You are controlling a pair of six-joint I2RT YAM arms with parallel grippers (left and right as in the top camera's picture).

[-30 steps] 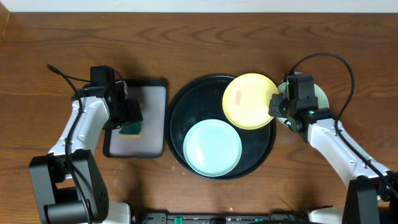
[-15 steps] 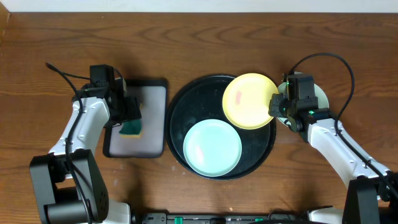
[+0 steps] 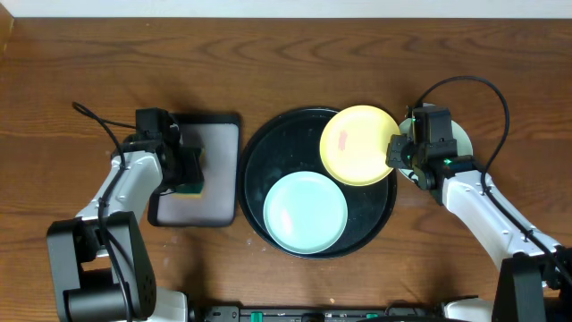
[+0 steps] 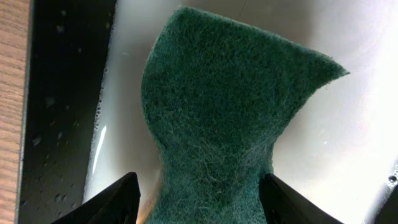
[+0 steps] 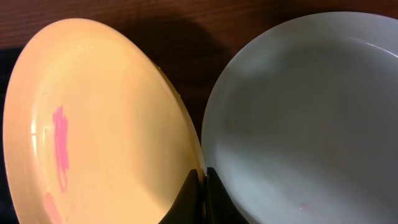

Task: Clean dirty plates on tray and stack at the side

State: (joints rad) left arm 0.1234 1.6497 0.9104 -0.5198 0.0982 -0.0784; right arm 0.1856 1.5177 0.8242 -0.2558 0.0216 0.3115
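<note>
One mint plate (image 5: 298, 112) sits half hidden under the right gripper (image 5: 203, 193), clamped on the yellow plate (image 3: 357, 143) at the tray's (image 3: 264, 148) right rim. Left gripper (image 4: 202, 199) gapes wide astride a sponge (image 4: 230, 112).

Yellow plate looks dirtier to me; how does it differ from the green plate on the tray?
The yellow plate has pink smears; the green plate looks clean. The right gripper pinches the yellow plate's rim at the edge of the tray; the green plate lies free inside it. Both are round.
</note>
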